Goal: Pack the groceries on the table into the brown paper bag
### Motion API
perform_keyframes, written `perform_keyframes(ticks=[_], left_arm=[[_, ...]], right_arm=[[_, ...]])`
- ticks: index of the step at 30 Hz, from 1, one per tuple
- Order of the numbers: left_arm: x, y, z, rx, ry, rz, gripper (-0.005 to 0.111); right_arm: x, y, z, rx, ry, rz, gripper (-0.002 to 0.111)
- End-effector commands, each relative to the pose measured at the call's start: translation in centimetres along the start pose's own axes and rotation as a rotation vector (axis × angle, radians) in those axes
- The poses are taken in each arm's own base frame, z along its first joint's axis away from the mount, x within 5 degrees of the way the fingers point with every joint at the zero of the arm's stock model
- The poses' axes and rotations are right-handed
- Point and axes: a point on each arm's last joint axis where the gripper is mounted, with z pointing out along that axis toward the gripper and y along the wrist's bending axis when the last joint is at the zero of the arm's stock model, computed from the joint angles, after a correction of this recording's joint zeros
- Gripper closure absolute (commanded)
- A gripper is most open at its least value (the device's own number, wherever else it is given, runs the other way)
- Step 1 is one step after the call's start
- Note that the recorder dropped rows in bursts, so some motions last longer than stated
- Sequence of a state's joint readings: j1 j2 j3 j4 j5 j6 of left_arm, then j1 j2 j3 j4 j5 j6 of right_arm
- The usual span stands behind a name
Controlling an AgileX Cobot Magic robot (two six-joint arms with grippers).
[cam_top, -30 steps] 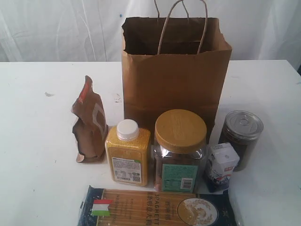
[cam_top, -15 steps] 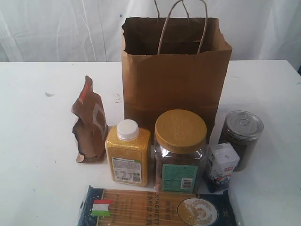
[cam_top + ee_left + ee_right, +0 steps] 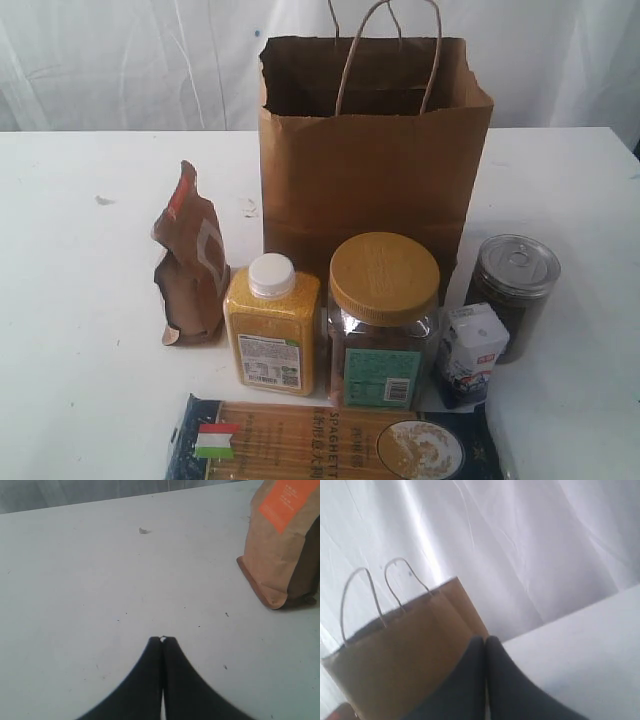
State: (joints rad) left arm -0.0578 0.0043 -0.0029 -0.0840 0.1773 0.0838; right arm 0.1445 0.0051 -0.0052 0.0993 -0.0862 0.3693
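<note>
Nothing's packed yet. Brown paper bag [image 3: 375, 150] is standing open at 12 o'clock on the table [image 3: 80, 300]. Brown pouch [image 3: 190, 260] is sitting at 9, yellow bottle [image 3: 272, 335] & tan-lidded jar [image 3: 383, 320] at centre, dark jar [image 3: 513, 295] + carton [image 3: 470, 352] at 3-4, and spaghetti pack [image 3: 330, 445] is lying flat at 6. Left gripper [image 3: 163, 640] & right gripper [image 3: 485, 639] are both pinched together, holding nothing. Jars prob. heavy, rigid, slick: grip body below lid. Pouch looks soft & light: pinch top fold. Spaghetti is brittle: take mid-pack.

A white, faintly scuffed desk [image 3: 80, 300] is seen bearing an upright brown paper bag [image 3: 370, 170]. Ranged before it are a brown pouch [image 3: 190, 265], yellow bottle [image 3: 272, 335], tan-lidded jar [image 3: 383, 330], white-blue carton [image 3: 469, 352] and silver-lidded dark jar [image 3: 513, 295]. A spaghetti pack [image 3: 330, 445] is laid flat nearest the camera.
</note>
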Motion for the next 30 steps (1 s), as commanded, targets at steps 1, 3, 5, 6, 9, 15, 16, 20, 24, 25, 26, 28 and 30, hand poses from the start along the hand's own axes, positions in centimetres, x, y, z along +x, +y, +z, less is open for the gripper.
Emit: perform_keyframes(ticks=[1,3,5,6,9,15,16,20,24,25,26,28,30], left_arm=[[0.0,0.0,0.0,0.006,-0.008,-0.002,0.107],[0.0,0.0,0.0,0.006,-0.008,-0.002,0.107],[0.0,0.0,0.0,0.006,-0.008,-0.002,0.107],[0.0,0.0,0.0,0.006,-0.008,-0.002,0.107],[0.0,0.0,0.0,0.006,-0.008,-0.002,0.107],[0.0,0.0,0.0,0.006,-0.008,-0.002,0.107],[0.0,0.0,0.0,0.006,-0.008,-0.002,0.107],[0.0,0.0,0.0,0.006,-0.008,-0.002,0.107],[0.0,0.0,0.0,0.006,-0.008,-0.002,0.107],[0.0,0.0,0.0,0.006,-0.008,-0.002,0.107],[0.0,0.0,0.0,0.006,-0.008,-0.002,0.107],[0.0,0.0,0.0,0.006,-0.008,-0.002,0.107],[0.0,0.0,0.0,0.006,-0.008,-0.002,0.107]], right_arm=[[-1.2,0.4,-0.1,-0.053,-0.144,0.043,0.108],[-1.2,0.4,-0.1,-0.056,-0.141,0.099,0.108],[-1.3,0.6,-0.1,-0.057,-0.109,0.058,0.108],[-2.4,1.4,-0.2,-0.062,-0.078,-0.001,0.108],[-6.3,3.4,-0.6,-0.044,0.070,-0.210,0.108],[-10.2,7.7,3.3,-0.203,0.522,-0.571,0.105],[-10.5,8.0,3.9,-0.211,0.563,-0.594,0.100],[-10.6,9.0,7.1,-0.226,0.735,-0.608,0.069],[-9.3,10.5,10.2,-0.357,0.861,-0.566,0.029],[-8.7,10.8,10.9,-0.397,0.884,-0.553,0.028],[-7.4,11.2,12.5,-0.444,0.935,-0.555,0.028],[-5.5,11.6,14.6,-0.464,1.022,-0.549,0.028],[-3.6,12.4,16.2,-0.501,1.095,-0.555,0.028]])
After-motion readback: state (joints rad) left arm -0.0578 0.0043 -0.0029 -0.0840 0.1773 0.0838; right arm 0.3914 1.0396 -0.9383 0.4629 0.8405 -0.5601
